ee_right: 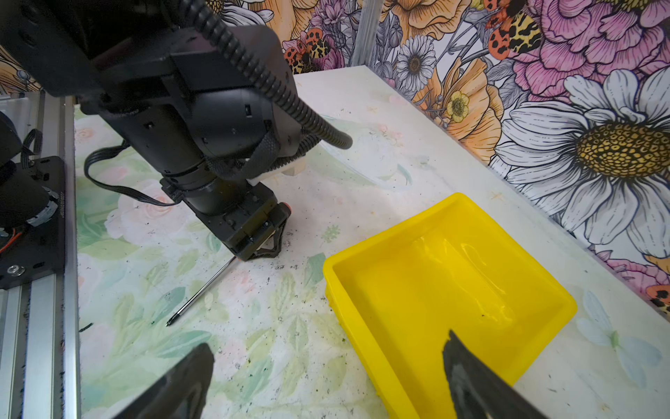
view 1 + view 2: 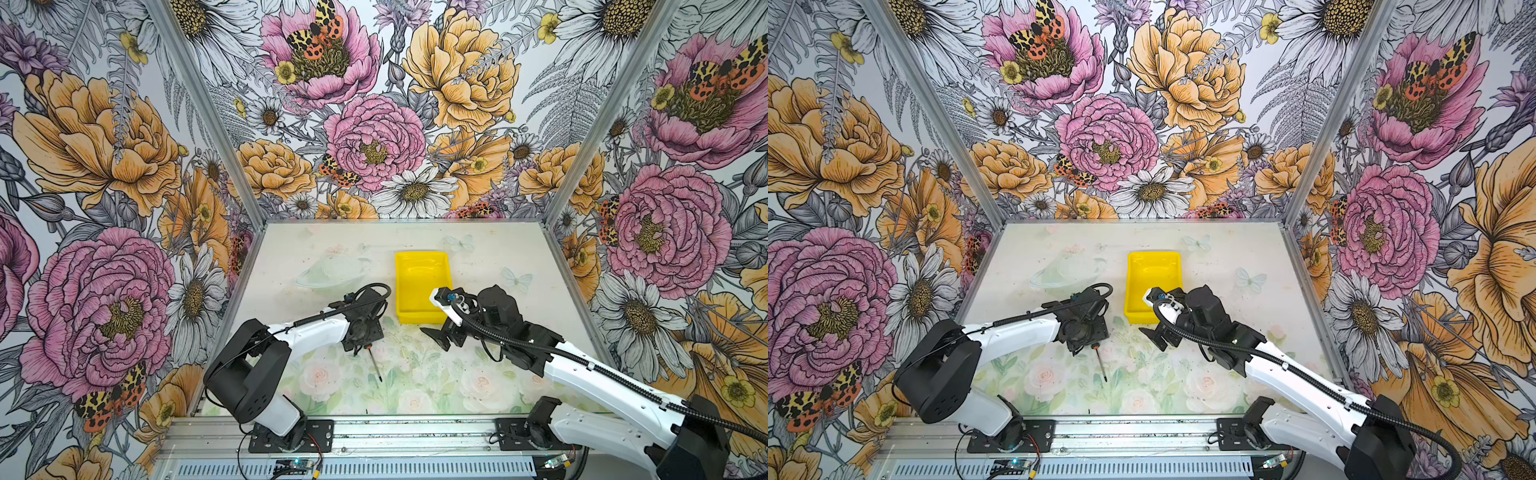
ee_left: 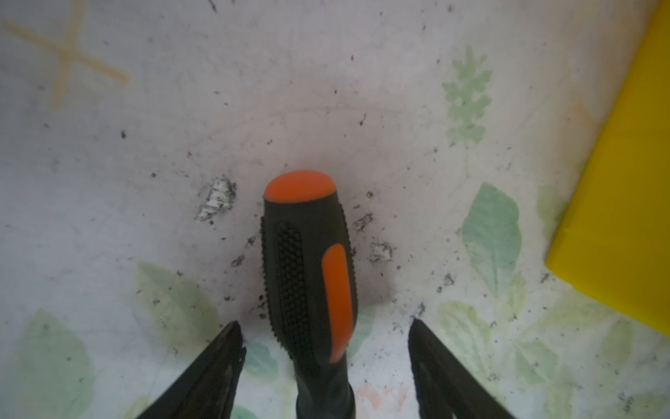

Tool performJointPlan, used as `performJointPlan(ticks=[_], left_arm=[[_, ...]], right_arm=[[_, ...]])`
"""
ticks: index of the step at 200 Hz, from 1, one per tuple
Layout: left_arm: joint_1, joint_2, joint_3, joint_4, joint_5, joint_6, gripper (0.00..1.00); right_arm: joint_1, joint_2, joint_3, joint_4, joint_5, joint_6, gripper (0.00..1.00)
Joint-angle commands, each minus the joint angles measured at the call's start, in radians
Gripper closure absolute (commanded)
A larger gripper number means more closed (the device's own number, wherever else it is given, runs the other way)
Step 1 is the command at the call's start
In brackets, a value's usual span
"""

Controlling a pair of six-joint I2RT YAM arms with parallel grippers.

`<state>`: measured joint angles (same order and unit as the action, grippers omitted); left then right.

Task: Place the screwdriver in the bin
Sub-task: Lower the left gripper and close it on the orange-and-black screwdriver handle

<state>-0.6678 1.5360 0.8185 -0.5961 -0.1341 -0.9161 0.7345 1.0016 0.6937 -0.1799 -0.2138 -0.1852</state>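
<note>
Task stands at the grasp stage; nothing is delivered yet. The screwdriver (image 3: 308,275) lies flat on the table (image 2: 478,374), a little to the near left of the bin (image 2: 419,274), shaft pointing toward the near edge. The left gripper (image 3: 325,324) sits low over the handle, jaws spread to either side with table showing in both gaps, so it is not clamped. Whether the pads touch the handle further back, outside the wrist view, cannot be told. The bin is empty. The right gripper (image 1: 327,341) hangs unclenched and empty by the bin's near wall. Left to do, by judgement: close on the handle, lift, carry over the rim, release.
</note>
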Motion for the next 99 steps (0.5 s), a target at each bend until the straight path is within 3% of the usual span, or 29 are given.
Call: performJointPlan(ticks=[1,18,40,78,99], left_arm=[[-0.016,0.006,-0.005,0.004,-0.027,-0.045,0.34],[-0.023,0.017,-0.003,-0.007,-0.038,-0.053,0.41],[-0.025,0.033,0.000,-0.023,-0.049,-0.066,0.58],[-0.033,0.043,-0.005,-0.037,-0.068,-0.097,0.62],[-0.041,0.050,-0.005,-0.037,-0.067,-0.102,0.68]], right_arm=[[0.008,-0.024,-0.017,0.004,0.007,-0.006,0.00],[0.008,-0.023,-0.016,0.007,0.013,-0.005,0.01],[0.008,-0.027,-0.011,0.008,0.023,-0.011,0.00],[0.009,-0.047,-0.026,0.020,0.036,-0.017,0.00],[0.009,-0.057,-0.033,0.029,0.040,-0.016,0.00]])
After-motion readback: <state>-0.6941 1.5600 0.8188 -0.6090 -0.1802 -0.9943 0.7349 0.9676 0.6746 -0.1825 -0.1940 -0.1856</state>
